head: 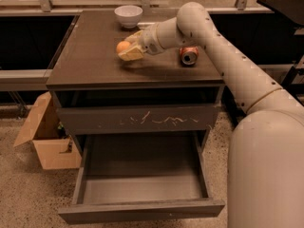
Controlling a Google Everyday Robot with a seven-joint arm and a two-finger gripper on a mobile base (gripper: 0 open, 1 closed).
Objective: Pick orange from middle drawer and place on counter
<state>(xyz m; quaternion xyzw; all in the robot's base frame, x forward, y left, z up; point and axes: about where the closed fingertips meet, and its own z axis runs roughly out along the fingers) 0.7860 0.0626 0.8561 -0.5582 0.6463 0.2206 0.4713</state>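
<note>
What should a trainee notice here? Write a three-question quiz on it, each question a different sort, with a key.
1. True or false: the orange lies in the middle drawer.
2. What, if anything, does the gripper hold in its fingers, and over what surface?
3. The can is: A) upright on the counter; B) on its side on the counter; C) in the middle drawer.

Key: 1 false, the middle drawer is open and holds nothing. 2 nothing, over the counter. 3 B.
</note>
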